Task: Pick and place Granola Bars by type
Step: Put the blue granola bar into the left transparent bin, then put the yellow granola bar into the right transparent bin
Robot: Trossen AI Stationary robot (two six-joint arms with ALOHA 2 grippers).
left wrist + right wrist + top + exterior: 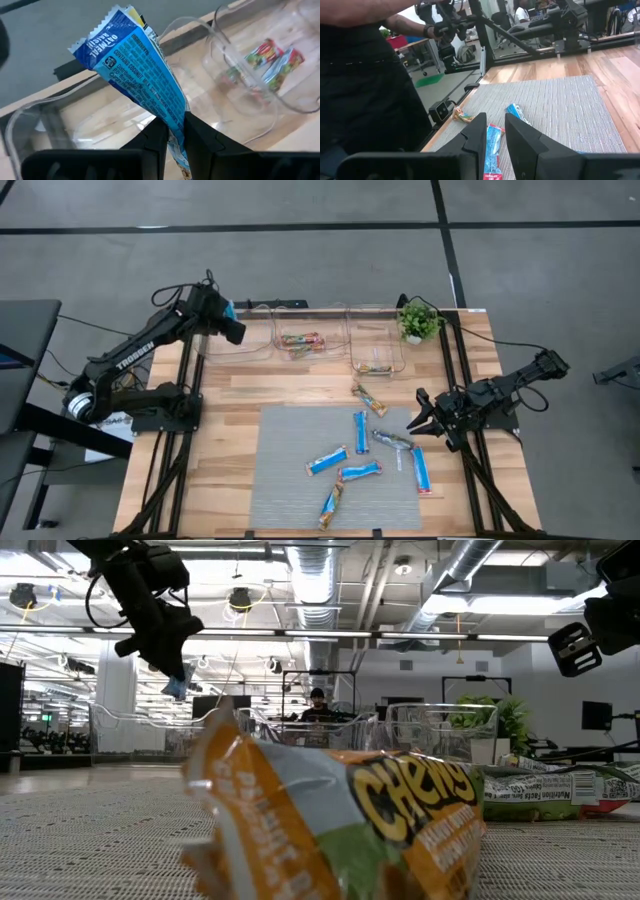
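Blue granola bar (142, 82) — left gripper (174, 131)

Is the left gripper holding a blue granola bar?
Yes, the left wrist view shows the left gripper with its jaws clamped on the lower end of a blue granola bar above a clear bin.

**Colours and patterns on the bench**

Left hand (170, 131): black, clamped on a bright blue bar (142, 70) with white print. Right hand (424, 416): black. Bench (230, 400): light wood planks. Mat (290, 440), lower centre: grey ribbed weave. Loose bars: blue (361, 431), orange-brown multicoloured (368, 398), silvery-green (392, 440). Bins (377, 340), upper centre: clear. Plant (418, 319): green, white pot.
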